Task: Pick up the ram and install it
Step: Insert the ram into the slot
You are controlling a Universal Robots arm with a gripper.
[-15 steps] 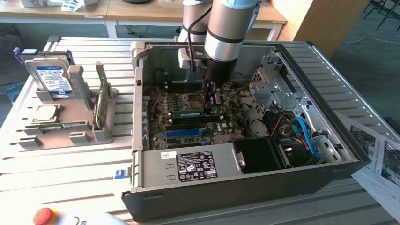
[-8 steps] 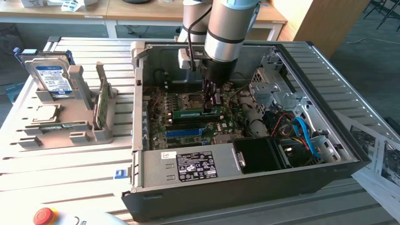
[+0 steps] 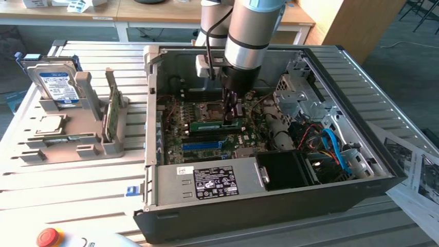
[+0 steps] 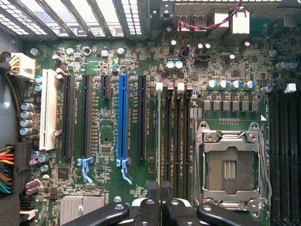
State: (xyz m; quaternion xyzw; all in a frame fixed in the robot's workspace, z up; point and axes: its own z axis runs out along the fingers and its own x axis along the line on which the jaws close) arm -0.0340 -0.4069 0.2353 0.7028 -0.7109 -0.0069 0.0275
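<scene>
The ram (image 3: 209,125) is a thin green stick standing on its long edge over the motherboard inside the open computer case (image 3: 384,170). My gripper (image 3: 235,119) reaches down from the arm and is shut on its end toward the exterior view's right. In the wrist view the ram (image 4: 159,136) shows edge-on as a thin line along the black memory slots (image 4: 174,136) beside the CPU socket (image 4: 230,165). The black fingers (image 4: 181,211) are closed around it at the gripper (image 4: 161,207). I cannot tell whether it sits in a slot or just above one.
A grey holder (image 3: 86,139) at the exterior view's left carries a hard drive (image 3: 58,85), a square chip (image 3: 51,123) and another green board (image 3: 111,110) on edge. The case holds a power supply (image 3: 205,180), a drive cage (image 3: 302,98) and blue cables (image 3: 332,144). Expansion slots (image 4: 123,117) lie beside the memory slots.
</scene>
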